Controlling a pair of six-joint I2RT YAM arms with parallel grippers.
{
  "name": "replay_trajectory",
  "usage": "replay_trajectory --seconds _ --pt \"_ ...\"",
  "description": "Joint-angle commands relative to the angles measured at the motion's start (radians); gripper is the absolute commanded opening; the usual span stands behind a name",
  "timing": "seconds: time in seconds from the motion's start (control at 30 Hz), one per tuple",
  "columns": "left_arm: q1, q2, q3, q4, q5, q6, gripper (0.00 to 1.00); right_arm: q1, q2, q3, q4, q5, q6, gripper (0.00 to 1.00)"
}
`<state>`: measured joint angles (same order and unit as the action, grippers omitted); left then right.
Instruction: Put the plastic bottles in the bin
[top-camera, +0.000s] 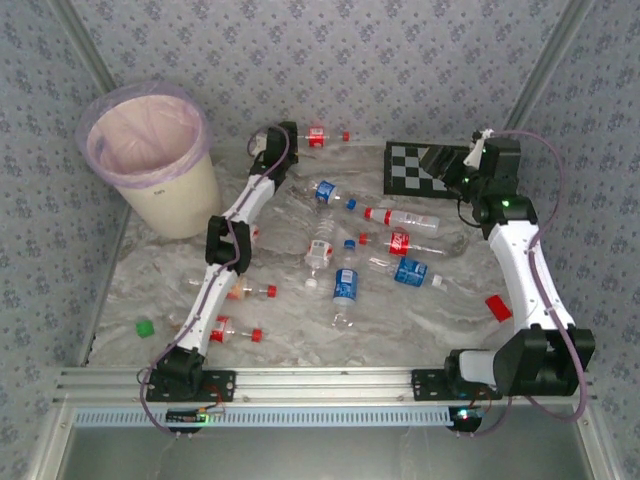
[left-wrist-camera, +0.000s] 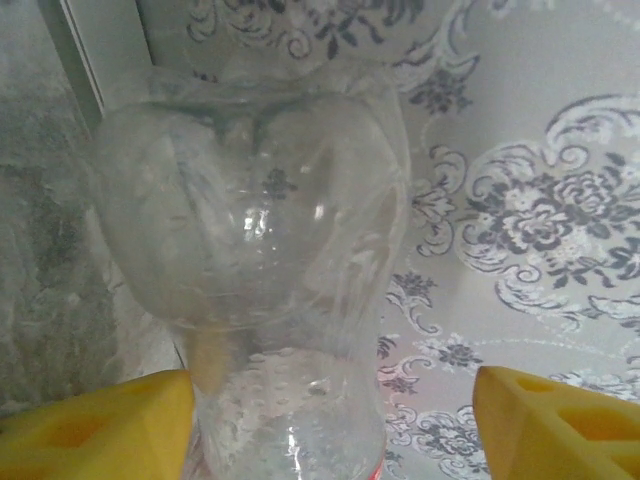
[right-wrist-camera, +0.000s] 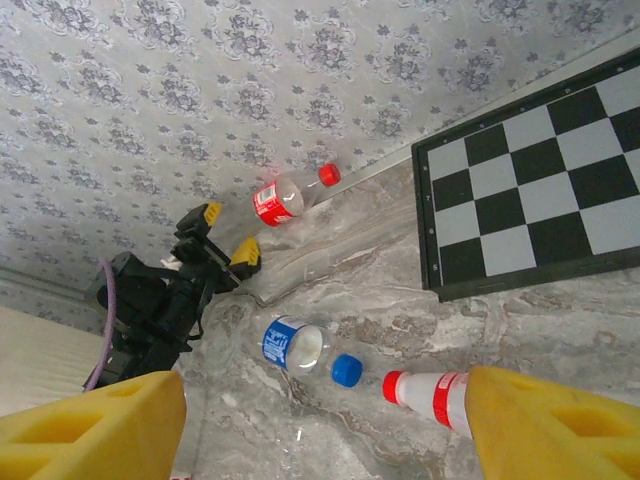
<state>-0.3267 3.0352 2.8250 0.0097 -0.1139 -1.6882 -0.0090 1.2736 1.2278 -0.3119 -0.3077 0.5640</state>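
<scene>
The bin stands at the far left of the surface, well apart from every bottle, so each one needs a lift and a carry over its rim.

The left tool is reached out to the far wall, straddling the clear end of a red-labelled bottle that lies along the foot of that wall. Its jaws are apart and grasp nothing yet. In the left wrist view one finger sits against the crumpled plastic, while the other stands well clear of it. The bottle is off-centre in the gap. To do this step well, I would shift the tool sideways so both pads meet the body together. Otherwise the near pad may simply shove the light bottle along the wall. The thin plastic looks likely to buckle, so a gentle squeeze suits it, and the grip is best checked before raising it.

More bottles lie scattered across the middle of the surface — none is in the bin.

At the far right, the right tool hangs over the checkerboard, released and grasping nothing.
</scene>
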Motion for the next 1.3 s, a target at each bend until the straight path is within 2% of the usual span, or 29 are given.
replay_trajectory --seconds 0.0,0.1,0.53,1.0,1.13,1.27 --pt "0.017 0.102 -0.012 -0.039 -0.012 -0.050 0.69 -0.006 -0.040 -0.026 -0.007 0.037 0.011 0.76" --pt "0.022 0.102 -0.010 -0.039 -0.019 -0.035 0.54 -0.005 -0.048 -0.060 -0.001 0.045 0.023 0.75" --pt "0.041 -0.008 -0.017 -0.045 0.087 0.132 0.27 0.022 -0.074 -0.086 -0.019 0.133 0.016 0.75" --pt "-0.016 -0.264 -0.149 0.059 0.218 0.239 0.22 0.035 -0.165 -0.123 -0.057 0.153 -0.031 0.75" --pt "-0.040 -0.343 -0.165 0.014 0.244 0.317 0.18 0.034 -0.193 -0.136 -0.075 0.156 -0.045 0.75" --pt "-0.065 -0.452 -0.289 -0.011 0.253 0.381 0.18 0.038 -0.213 -0.149 -0.086 0.157 -0.050 0.75"
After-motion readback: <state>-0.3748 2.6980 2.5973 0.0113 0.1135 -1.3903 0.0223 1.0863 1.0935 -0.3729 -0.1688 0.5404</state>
